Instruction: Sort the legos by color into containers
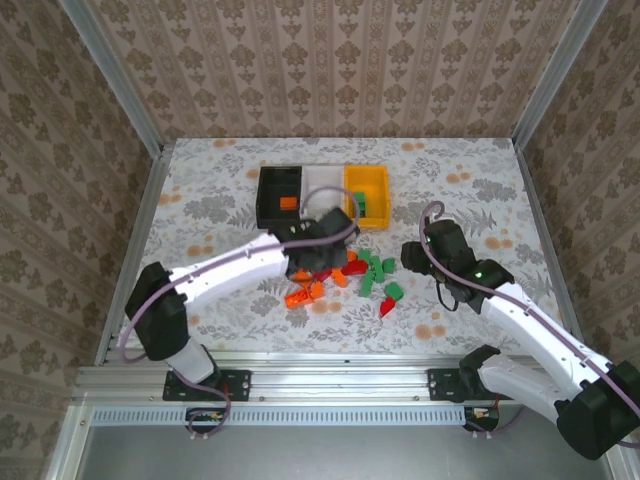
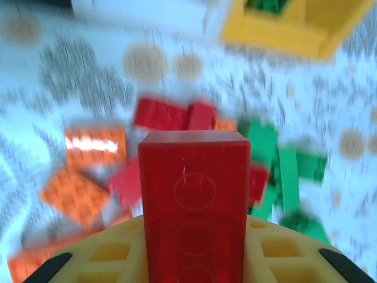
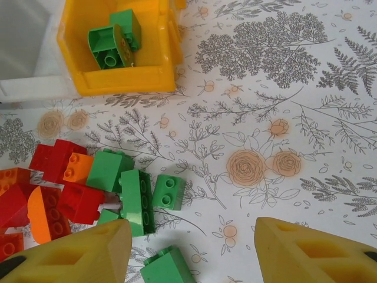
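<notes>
Blurred legos (image 2: 88,194) and edge-cropped yellow bin (image 2: 277,35)

arms (image 1: 230,268) wht, blk joints | cables (image 1: 133,312) purple | tool fingers (image 3: 70,253) yel

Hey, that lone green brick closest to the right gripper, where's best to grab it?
Pinch the green brick across its two flat side walls, descending from above with the open right gripper. It lies apart from the pile, so both fingers should find bare table beside it.

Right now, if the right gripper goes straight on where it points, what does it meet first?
Likely bare table: the right gripper is open and the gap ahead looks free. A green brick lies just off that line and might be clipped; depth is unclear.
</notes>
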